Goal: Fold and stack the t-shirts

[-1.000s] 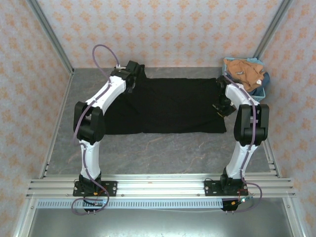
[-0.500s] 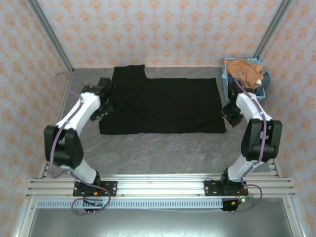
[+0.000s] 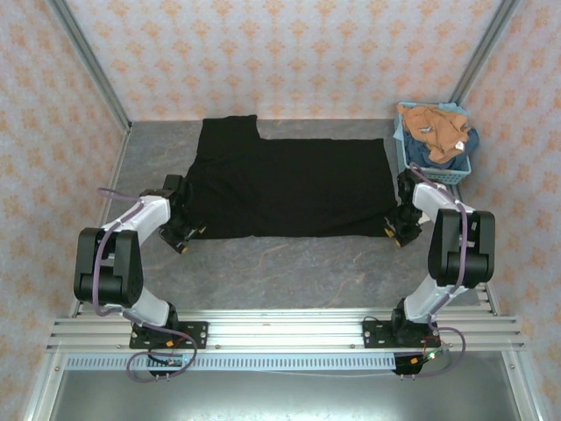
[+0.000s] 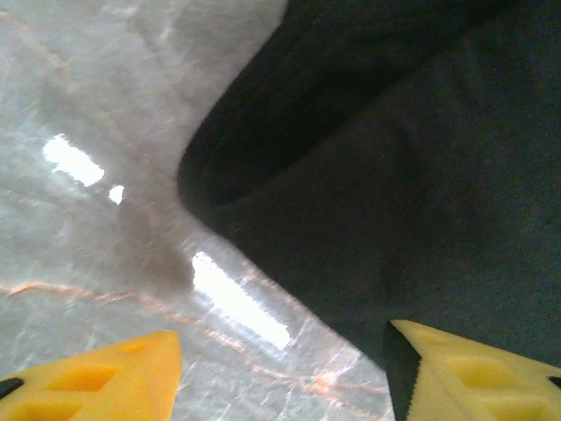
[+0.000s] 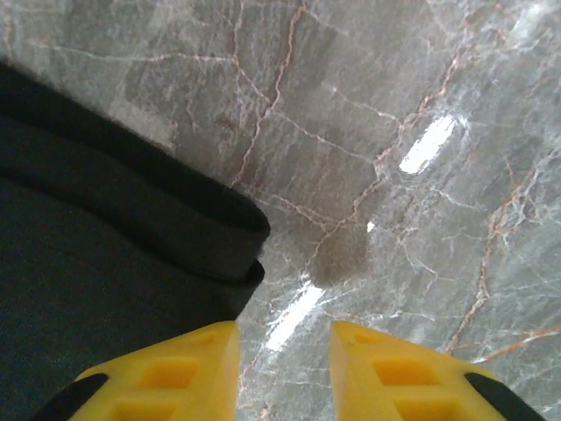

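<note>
you see the black t-shirt (image 3: 289, 189) spread flat on the tabletop (image 3: 289, 263), left jaws and right jaws spread empty at its near corners, orange-tan tee (image 3: 434, 127) and dark blue tee (image 3: 421, 154) heaped in the basket (image 3: 463, 167), so nothing looks stacked yet.

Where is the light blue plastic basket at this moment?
In the top view, the light blue plastic mesh basket stands in the far right corner, just right of the large black cloth t-shirt.

White arm shells (image 3: 147, 213) with black joints (image 3: 103, 267), lilac cables (image 3: 117, 195) looping alongside, and yellow wedge-shaped fingers (image 4: 473, 377) on each hand (image 5: 282, 368).
</note>
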Motion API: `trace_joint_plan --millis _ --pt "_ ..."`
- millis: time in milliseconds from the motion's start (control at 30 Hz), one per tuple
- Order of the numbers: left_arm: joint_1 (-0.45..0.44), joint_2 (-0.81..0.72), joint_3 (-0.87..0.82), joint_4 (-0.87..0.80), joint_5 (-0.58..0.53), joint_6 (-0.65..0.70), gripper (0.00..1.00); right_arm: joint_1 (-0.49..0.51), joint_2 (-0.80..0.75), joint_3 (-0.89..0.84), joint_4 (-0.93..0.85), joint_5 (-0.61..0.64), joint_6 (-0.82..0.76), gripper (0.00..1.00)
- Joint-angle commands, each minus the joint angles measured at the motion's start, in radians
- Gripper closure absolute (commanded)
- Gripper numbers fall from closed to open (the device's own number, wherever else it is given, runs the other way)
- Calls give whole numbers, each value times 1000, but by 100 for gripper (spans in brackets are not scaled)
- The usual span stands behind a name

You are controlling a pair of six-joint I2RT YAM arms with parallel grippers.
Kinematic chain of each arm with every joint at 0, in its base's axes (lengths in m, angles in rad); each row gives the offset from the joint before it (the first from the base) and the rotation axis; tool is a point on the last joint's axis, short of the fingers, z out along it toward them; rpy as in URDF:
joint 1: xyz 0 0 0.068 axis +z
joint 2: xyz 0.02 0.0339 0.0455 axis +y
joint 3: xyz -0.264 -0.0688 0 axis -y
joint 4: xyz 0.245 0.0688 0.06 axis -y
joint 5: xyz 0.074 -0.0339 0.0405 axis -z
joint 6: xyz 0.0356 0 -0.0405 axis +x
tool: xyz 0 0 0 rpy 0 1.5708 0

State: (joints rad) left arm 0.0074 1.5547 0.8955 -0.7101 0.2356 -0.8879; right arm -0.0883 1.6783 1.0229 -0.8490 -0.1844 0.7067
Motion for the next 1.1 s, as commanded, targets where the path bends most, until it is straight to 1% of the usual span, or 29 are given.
trace_joint_plan --millis 0,133,200,367,567,767,867,900,1000,1067 --pt "5 46 2 70 12 -27 41 -13 23 -10 37 11 12 70" --pt "5 78 25 85 -21 -23 45 -14 46 -7 70 5 4 72" --pt "5 79 35 83 -36 -22 47 -14 35 1 69 -3 2 73" --pt "3 65 42 71 -76 -16 49 -14 -4 16 40 3 -7 73" --pt "4 96 44 87 -80 -9 51 -13 56 20 52 3 -28 73" --pt "4 144 79 77 -130 1 55 -14 102 56 67 22 -55 74" --pt "3 182 102 71 -173 0 59 -14 142 63 98 14 -59 79" --pt "4 198 112 68 -185 0 60 -14 154 64 108 11 -59 82" --pt "4 238 136 62 -218 -3 66 -14 168 66 118 7 -59 96" --pt "5 250 140 59 -240 -9 72 -14 150 59 121 23 -59 100"
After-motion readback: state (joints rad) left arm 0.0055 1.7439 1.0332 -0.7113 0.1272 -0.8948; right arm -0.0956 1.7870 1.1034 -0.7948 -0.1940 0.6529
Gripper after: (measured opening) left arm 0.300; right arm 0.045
